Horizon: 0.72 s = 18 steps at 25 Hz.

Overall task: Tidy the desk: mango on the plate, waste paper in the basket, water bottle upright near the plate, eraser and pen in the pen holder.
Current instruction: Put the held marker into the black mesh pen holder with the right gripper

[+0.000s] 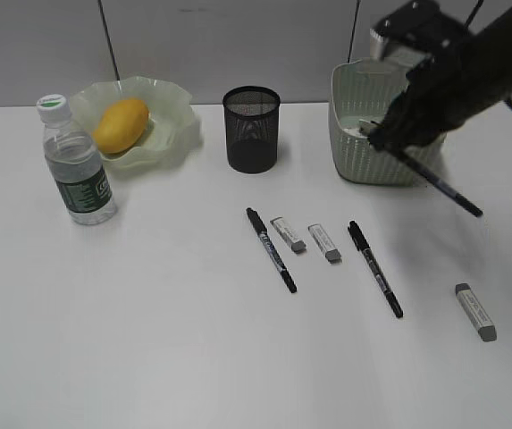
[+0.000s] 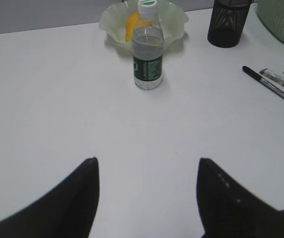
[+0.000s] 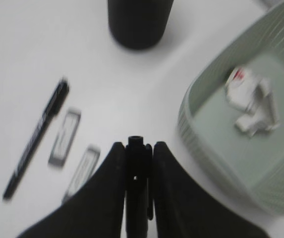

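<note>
Surface (image 1: 148, 357): two pens (image 1: 271, 249), three erasers (image 1: 475, 312). Right pincer (image 3: 138, 148) pinches a third pen (image 1: 443, 186). Left pincer (image 2: 146, 193) spread, empty.

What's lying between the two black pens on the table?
Two small grey-and-white erasers lie side by side between the left pen and the right pen, touching neither. The exterior view shows it.

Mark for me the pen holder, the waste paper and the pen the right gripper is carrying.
pen holder (image 1: 252, 134), exterior view, on its mesh wall.
waste paper (image 3: 248, 99), right wrist view, on the crumpled middle, inside the basket.
held pen (image 1: 448, 189), exterior view, on the barrel below the right gripper.
</note>
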Each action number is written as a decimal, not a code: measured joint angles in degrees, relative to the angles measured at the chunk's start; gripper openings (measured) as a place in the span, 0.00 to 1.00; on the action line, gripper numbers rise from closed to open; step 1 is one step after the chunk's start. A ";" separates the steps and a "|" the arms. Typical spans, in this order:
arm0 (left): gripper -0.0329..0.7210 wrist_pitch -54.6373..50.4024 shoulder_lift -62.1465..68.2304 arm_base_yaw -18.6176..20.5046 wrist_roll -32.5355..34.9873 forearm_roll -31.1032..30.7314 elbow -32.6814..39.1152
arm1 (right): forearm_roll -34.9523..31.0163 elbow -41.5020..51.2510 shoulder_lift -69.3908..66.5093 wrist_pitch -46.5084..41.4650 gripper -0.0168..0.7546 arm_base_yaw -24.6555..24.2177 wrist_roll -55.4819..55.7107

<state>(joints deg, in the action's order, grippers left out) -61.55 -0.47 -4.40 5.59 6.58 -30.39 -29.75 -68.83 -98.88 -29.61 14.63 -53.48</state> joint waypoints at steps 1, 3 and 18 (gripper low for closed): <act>0.67 0.00 0.00 0.00 0.00 0.00 0.00 | -3.92 0.00 1.61 3.15 0.20 0.00 -0.60; 0.67 0.00 0.00 0.00 0.00 0.00 0.00 | -13.45 -0.06 3.20 10.70 0.20 0.00 -2.33; 0.63 0.00 0.00 0.00 0.00 0.05 0.00 | -70.20 -18.41 -14.01 13.43 0.20 6.92 -51.62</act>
<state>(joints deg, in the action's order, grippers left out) -61.55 -0.47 -4.40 5.59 6.62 -30.39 -99.95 -87.24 -112.89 -16.18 21.55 -105.10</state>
